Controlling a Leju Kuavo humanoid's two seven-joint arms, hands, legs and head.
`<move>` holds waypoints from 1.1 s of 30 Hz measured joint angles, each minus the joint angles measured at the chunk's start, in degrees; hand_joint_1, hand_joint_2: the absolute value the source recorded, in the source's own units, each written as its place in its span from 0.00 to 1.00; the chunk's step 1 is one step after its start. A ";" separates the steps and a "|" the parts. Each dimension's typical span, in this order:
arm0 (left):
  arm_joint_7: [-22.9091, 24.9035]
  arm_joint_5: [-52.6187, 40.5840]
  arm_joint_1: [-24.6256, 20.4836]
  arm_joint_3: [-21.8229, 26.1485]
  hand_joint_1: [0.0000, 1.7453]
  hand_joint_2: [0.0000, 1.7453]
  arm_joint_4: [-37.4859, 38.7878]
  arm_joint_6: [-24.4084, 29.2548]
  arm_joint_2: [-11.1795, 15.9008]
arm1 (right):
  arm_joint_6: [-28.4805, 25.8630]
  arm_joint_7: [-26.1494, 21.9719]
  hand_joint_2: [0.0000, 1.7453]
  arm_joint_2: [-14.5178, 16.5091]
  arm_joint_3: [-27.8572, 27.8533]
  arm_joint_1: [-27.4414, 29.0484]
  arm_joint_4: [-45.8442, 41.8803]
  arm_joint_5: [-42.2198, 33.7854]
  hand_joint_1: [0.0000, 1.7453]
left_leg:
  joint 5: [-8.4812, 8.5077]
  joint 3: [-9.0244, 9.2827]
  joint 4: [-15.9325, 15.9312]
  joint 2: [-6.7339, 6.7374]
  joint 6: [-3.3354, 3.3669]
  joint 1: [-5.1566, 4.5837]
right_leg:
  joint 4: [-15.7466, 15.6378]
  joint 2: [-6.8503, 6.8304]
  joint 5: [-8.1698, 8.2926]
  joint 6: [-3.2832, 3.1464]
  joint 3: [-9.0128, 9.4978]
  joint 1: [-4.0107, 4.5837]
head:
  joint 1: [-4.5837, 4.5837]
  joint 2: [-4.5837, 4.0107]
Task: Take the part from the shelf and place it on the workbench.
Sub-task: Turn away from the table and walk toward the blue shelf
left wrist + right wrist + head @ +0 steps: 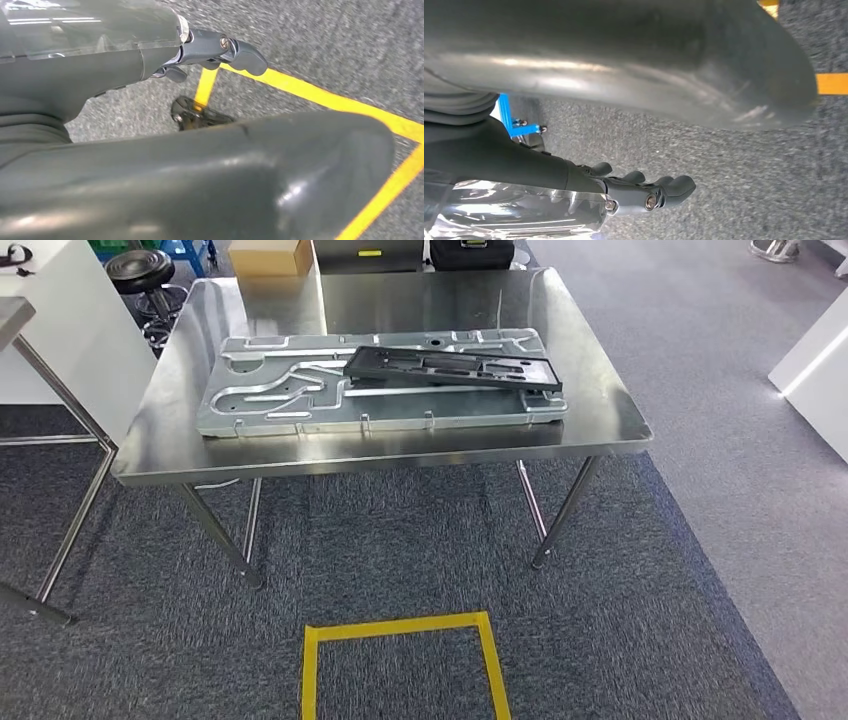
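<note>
While both hands (pixel 220 50) (pixel 644 192) hang seemingly empty, the part (pixel 455 368) lies on the workbench (pixel 600 425).

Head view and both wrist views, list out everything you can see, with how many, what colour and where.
Workbench: one, bare steel, centre of the head view.
Large plate: one, silver with milled channels, flat on the workbench.
Part: one, black, lying on the large plate toward its right end.
Tape square: one, yellow, on grey carpet before the workbench.
Stool: one, black, behind the workbench's left corner.
Cardboard box: one, tan, beyond the far edge.
White furniture: far left.
Left hand: grey, holding nothing, above carpet.
Right hand: grey, holding nothing, above carpet.
</note>
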 joint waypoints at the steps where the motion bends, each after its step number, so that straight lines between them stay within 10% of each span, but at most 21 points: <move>1: -0.03 -0.01 0.01 -0.06 0.00 0.00 0.00 0.00 0.01 | -0.10 -0.05 0.00 -0.01 0.04 0.01 0.00 0.06 0.00 | 0.59 -0.83 0.13 0.00 -0.01 -0.07 | 2.34 0.00 -0.47 0.06 -0.09 -0.02 | 0.00 0.00; 3: -0.06 -0.01 0.01 -0.23 0.00 0.00 0.00 0.00 0.02 | -0.21 -0.20 0.00 -0.01 0.09 -0.01 0.00 0.13 0.00 | 1.62 -2.50 0.59 -0.02 -0.15 -0.15 | 1.67 0.00 1.97 -0.11 2.41 -0.02 | 0.00 0.00; 5: -0.08 -0.01 -0.01 -0.40 0.00 0.00 0.00 0.02 0.01 | -0.21 -0.65 0.00 -0.03 0.13 -0.11 -0.01 0.12 0.00 | 2.45 -3.88 1.12 -0.05 -0.44 -0.25 | -5.77 0.02 4.34 -0.75 8.14 0.20 | 0.00 0.00; 8: -0.25 -0.01 -0.07 -0.51 0.00 0.00 0.00 0.31 -0.01 | 0.47 -2.71 0.00 -0.09 0.15 -0.33 -0.04 -0.21 0.00 | 3.69 -4.89 1.42 0.04 -1.34 -0.27 | -14.69 0.01 3.41 -1.68 13.40 0.76 | 0.00 0.00; 11: -0.33 -0.02 -0.02 -0.52 0.00 0.00 0.03 1.00 0.05 | 2.42 -5.41 0.00 -0.08 0.15 -0.37 -0.01 -0.46 0.00 | 3.62 -5.52 1.93 -0.04 -2.40 -0.03 | -15.73 -0.19 4.75 -2.49 12.64 0.63 | 0.00 0.00; 15: -0.33 0.00 0.05 -0.52 0.00 0.00 0.07 1.27 0.13 | 8.30 -9.94 0.00 -0.19 0.16 -0.54 0.02 -1.16 0.00 | -6.29 -8.34 12.86 -0.32 -3.59 0.46 | -15.80 -0.44 7.26 -3.22 9.85 0.38 | -0.01 0.00; 17: -0.39 -0.01 0.06 -0.52 0.00 0.00 0.07 1.45 0.13 | 11.22 -12.93 0.00 -0.24 0.04 -0.54 0.02 -2.41 0.00 | -6.84 -8.12 17.13 -0.32 -4.06 0.75 | -15.24 -0.47 8.36 -3.00 7.92 0.33 | -0.01 0.00; 20: -0.57 -0.01 -0.11 -0.54 0.00 0.00 0.07 1.57 0.13 | 14.29 -15.93 0.00 -0.28 -0.44 -0.62 0.02 -3.96 0.00 | -2.98 -1.58 10.13 -0.34 -4.35 1.19 | -13.69 -0.47 9.58 -2.29 5.01 0.15 | -0.02 0.00; 22: -0.63 -0.01 -0.33 -0.55 0.00 0.00 0.07 1.54 0.13 | 15.25 -16.45 0.00 -0.41 -0.71 -0.70 0.02 -4.16 0.00 | -3.64 3.00 2.97 -0.49 -3.85 1.05 | -12.61 -0.48 10.18 -1.58 3.73 0.22 | -0.01 0.00; 25: -0.68 -0.01 -0.49 -0.55 0.00 0.00 0.07 1.50 0.13 | 15.82 -16.75 0.00 -0.67 -1.00 -0.65 0.03 -4.27 0.00 | -4.00 3.50 0.63 -0.50 -2.16 0.72 | -12.30 -0.48 11.25 -0.40 3.15 0.18 | 0.00 0.00; 27: -0.67 -0.01 -0.57 -0.55 0.00 0.00 0.08 1.49 0.13 | 15.95 -16.80 0.00 -0.87 -1.08 -0.56 0.04 -4.31 0.00 | -2.87 2.46 0.55 -0.24 -0.98 0.73 | -10.76 -0.36 9.05 0.26 2.36 -0.08 | -0.01 0.00; 31: -0.67 0.04 -0.54 -0.55 0.00 0.00 0.09 1.49 0.13 | 15.94 -16.82 0.00 -1.02 -1.10 -0.49 0.10 -4.34 0.00 | -0.25 -0.88 0.64 -0.04 -0.08 0.46 | 1.92 -0.19 -0.67 0.85 -0.88 -0.16 | 0.00 0.00; 33: -0.67 0.06 -0.51 -0.55 0.00 0.00 0.09 1.49 0.13 | 15.94 -16.83 0.00 -1.09 -1.11 -0.52 0.11 -4.35 0.00 | 0.97 -2.56 0.85 -0.24 -0.16 0.22 | 3.52 -0.09 0.46 0.60 0.60 -0.06 | 0.00 0.00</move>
